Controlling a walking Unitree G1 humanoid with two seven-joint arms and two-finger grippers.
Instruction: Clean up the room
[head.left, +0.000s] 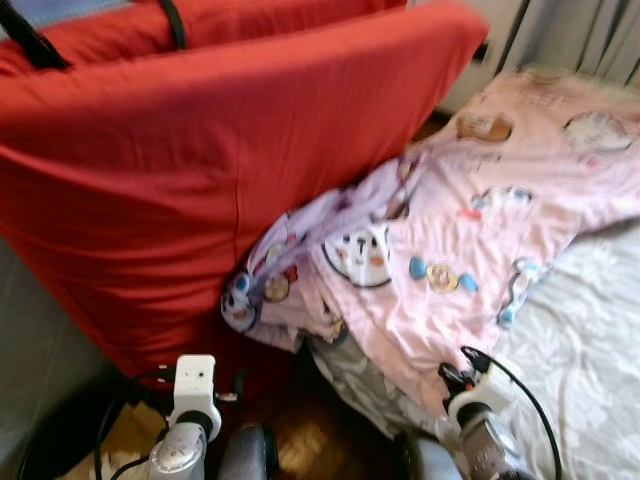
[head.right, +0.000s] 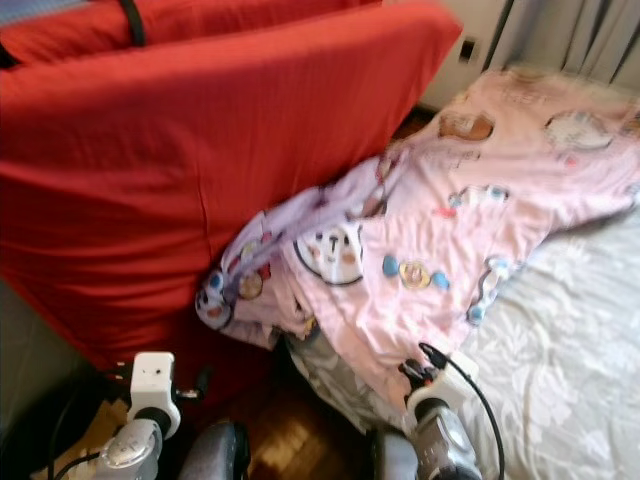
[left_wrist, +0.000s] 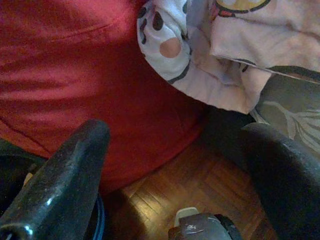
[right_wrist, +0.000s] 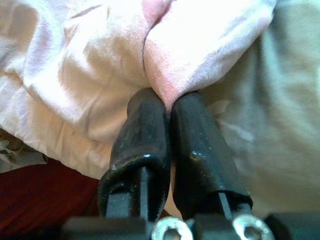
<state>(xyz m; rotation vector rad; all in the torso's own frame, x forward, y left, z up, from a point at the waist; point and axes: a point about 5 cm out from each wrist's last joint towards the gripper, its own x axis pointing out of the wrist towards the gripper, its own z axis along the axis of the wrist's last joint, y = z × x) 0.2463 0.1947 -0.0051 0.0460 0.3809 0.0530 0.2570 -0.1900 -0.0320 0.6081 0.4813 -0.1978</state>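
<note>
A pink blanket (head.left: 480, 230) printed with cartoon animals lies rumpled across the bed, its near corner hanging over the bed's edge against a big red mattress (head.left: 200, 170). In the right wrist view my right gripper (right_wrist: 167, 102) is shut on a fold of the pink blanket's (right_wrist: 200, 45) edge, pinched between the two black fingertips. My right wrist (head.left: 470, 400) sits low at the bed's near edge. My left gripper (left_wrist: 177, 135) is open with nothing between its fingers, low over the wooden floor (left_wrist: 200, 190) in front of the red mattress (left_wrist: 75, 75).
A pale grey floral bed sheet (head.left: 590, 340) covers the bed at the right. The red mattress leans upright at the left, with black straps (head.left: 175, 20) over its top. Black cables (head.left: 60, 450) hang from my left arm at the lower left. Curtains (head.left: 580, 30) hang behind.
</note>
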